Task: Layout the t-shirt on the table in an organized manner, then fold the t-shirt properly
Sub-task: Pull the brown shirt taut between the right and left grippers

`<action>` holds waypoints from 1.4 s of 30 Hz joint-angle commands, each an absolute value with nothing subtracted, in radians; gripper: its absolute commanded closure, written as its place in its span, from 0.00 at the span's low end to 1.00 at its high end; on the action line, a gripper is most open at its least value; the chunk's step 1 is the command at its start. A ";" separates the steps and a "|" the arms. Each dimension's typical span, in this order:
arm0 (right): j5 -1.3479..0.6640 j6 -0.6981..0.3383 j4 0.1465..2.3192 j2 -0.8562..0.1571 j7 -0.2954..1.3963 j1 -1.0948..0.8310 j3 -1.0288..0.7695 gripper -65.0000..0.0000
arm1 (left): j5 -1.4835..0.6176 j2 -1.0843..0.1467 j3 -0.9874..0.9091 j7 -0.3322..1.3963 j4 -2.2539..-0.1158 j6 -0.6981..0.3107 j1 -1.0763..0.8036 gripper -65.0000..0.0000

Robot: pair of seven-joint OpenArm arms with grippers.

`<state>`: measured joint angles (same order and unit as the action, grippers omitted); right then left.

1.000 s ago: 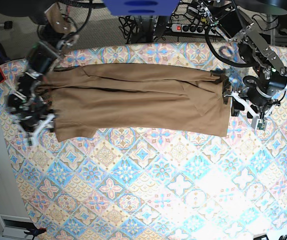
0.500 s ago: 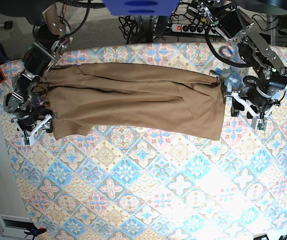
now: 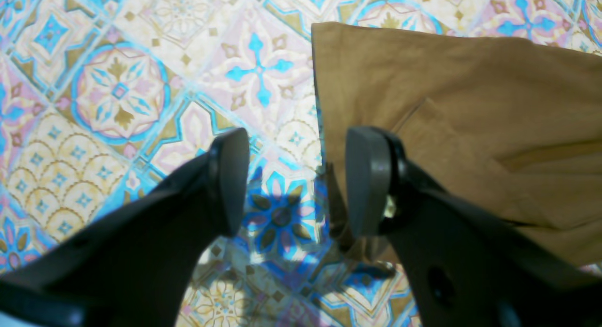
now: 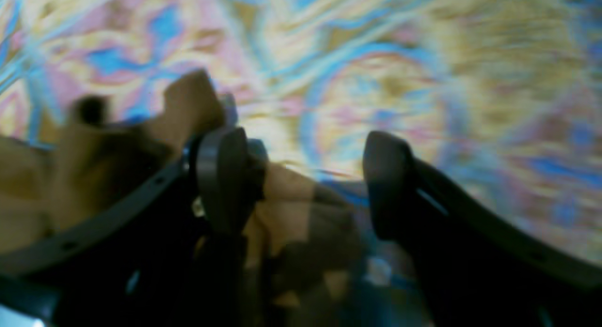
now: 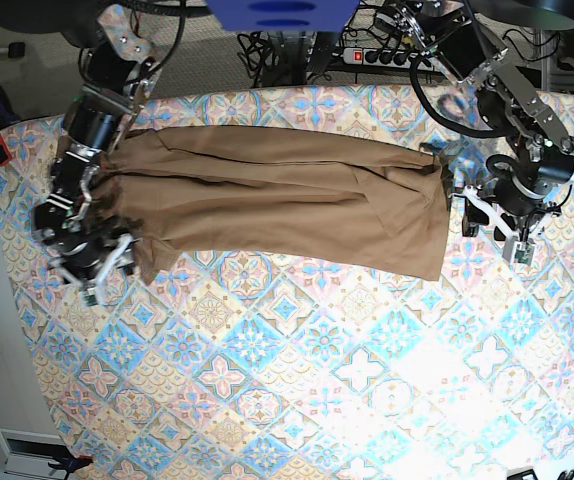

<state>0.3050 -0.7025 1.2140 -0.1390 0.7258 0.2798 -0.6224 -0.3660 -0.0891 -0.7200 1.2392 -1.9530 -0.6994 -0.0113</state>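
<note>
Plain tan-brown cotton t-shirt (image 5: 277,205) is spread lengthwise across far half of tile-patterned blue, pink and cream table (image 5: 297,370). Left gripper (image 3: 291,181) is held apart, empty, beside shirt's edge. Right gripper (image 4: 305,181) is spread too; cloth is bunched against one finger, nothing pinched.

Blk arms, white-trimmed hands, dark pads (image 3: 230,176)

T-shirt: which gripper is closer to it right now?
Right. The right gripper sits over the t-shirt at its end, cloth against one finger. The left gripper is open just off the opposite edge.
</note>
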 commanded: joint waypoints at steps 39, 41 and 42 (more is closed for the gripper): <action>0.292 -0.698 1.437 -0.117 0.849 0.274 -0.510 0.41 | -0.381 -0.096 -0.717 1.219 -1.969 -0.698 0.001 0.51; 0.292 -0.698 1.437 -0.117 0.848 0.248 -0.507 0.41 | -0.384 -0.096 -0.717 1.219 -1.969 -0.698 0.001 0.51; 0.292 -0.698 1.437 -0.117 0.845 0.243 -0.498 0.41 | -0.384 -0.096 -0.717 1.219 -1.969 -0.698 0.001 0.51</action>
<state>0.2996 -0.7002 1.4212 -0.1051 0.8639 0.2134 -0.4988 -0.3691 -0.0887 -0.7181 1.2411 -1.9530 -0.6994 -0.0113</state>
